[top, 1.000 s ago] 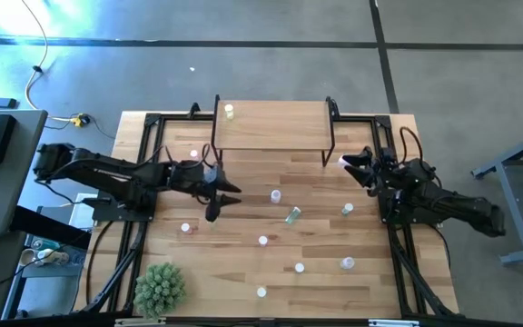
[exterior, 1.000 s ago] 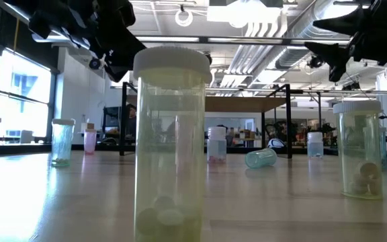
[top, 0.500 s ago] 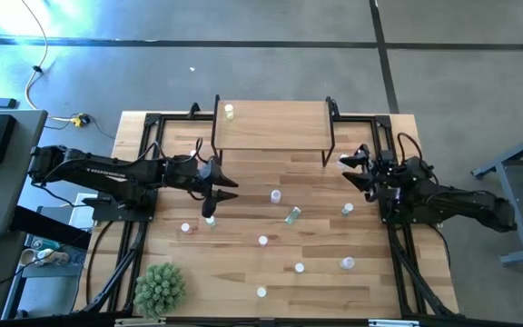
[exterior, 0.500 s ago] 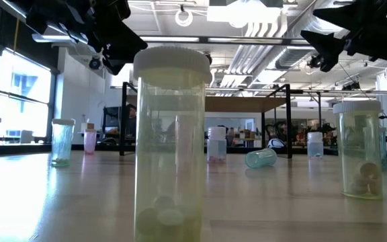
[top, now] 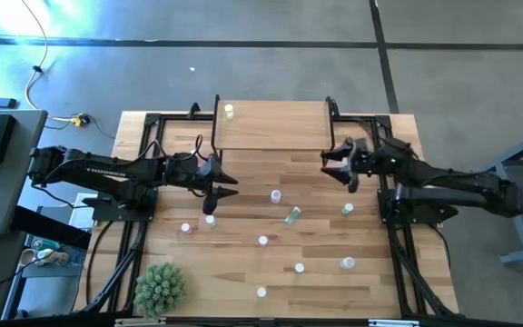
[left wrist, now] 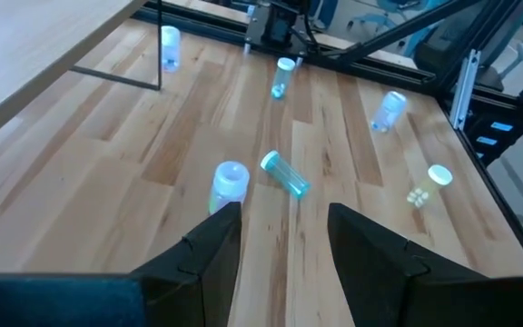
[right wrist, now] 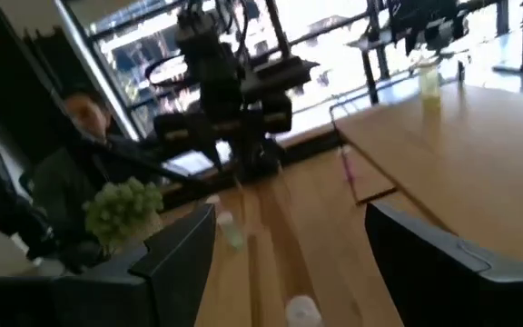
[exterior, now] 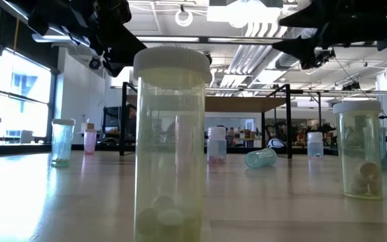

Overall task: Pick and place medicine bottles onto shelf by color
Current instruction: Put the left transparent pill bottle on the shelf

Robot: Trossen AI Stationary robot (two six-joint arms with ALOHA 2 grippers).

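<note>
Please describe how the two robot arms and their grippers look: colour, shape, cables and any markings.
Both arms are black and jointed. The left arm carries small white lettering along one link. Black cables loop around the right arm. The left gripper and right gripper each have two broad, dark, flat fingers with angular edges.

A spiky green potted plant (top: 160, 288) sits at the near left corner of my wood-plank tabletop (top: 243, 268). A yellow cable (top: 33, 54) trails over the grey floor (top: 243, 64), and a person (right wrist: 75, 150) sits beyond the tabletop.
</note>
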